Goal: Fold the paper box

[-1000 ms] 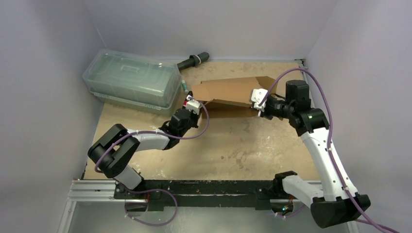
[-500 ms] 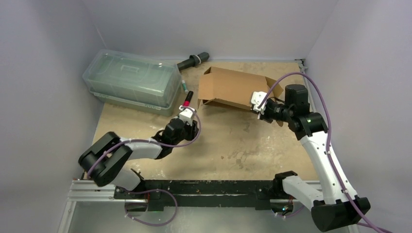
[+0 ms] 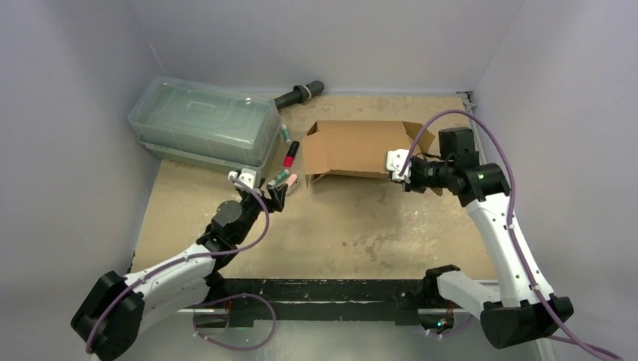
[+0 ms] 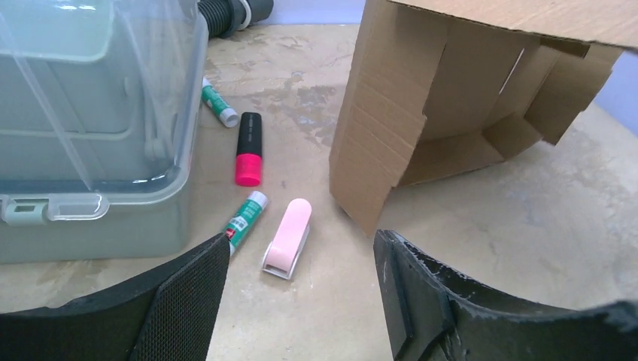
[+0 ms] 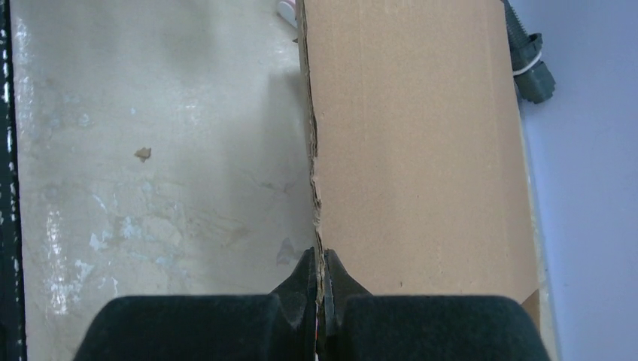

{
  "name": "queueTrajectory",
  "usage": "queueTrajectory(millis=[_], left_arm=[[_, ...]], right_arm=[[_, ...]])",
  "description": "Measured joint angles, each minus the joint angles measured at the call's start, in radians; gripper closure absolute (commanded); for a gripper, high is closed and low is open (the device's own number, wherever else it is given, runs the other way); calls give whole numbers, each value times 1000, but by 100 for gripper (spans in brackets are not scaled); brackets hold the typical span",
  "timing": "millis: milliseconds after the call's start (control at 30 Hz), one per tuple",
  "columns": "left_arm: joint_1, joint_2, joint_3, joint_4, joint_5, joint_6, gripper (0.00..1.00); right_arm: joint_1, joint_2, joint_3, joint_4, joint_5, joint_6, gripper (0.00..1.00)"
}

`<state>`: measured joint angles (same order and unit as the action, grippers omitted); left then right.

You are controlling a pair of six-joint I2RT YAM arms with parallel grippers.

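The paper box (image 3: 352, 147) stands half-formed at the far side of the table (image 3: 361, 226); the right gripper (image 5: 320, 263) is clamped on its near edge. The left gripper (image 4: 301, 248) hovers beside the plastic container (image 3: 199, 120); its jaws are apart and empty.

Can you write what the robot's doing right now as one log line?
paper box: partly folded, end open | right gripper: shut on its edge | left gripper: open, empty, apart from box

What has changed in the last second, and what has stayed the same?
The left gripper opened, let go of the paper box and drew back toward its base. The right gripper stays shut on the box's edge; the plastic container has not moved.
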<state>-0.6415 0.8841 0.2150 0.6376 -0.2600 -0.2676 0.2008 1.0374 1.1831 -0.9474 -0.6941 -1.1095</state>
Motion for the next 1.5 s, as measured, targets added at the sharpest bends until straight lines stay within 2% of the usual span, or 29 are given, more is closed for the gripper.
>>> queueTrajectory(millis=[133,267,467,767,1000,1367,1500], left_arm=[[0,67,-13,64,15,56,30],[0,200,-13,165,56,110,29],[0,394,20,303,131,183,29],[6,532,58,446,195,236,29],[21,620,80,512,208,272,32],[33,747,138,621,203,270,31],[33,822,153,714,203,261,29]], right_arm=[[0,46,77,-100,-10,-90,100],[0,97,129,-183,-31,-189,100],[0,120,120,-255,-56,-287,100],[0,114,90,-325,-78,-395,100],[0,81,17,-330,-89,-422,100],[-1,84,22,-337,-140,-412,100],[-4,116,46,-357,-146,-418,100]])
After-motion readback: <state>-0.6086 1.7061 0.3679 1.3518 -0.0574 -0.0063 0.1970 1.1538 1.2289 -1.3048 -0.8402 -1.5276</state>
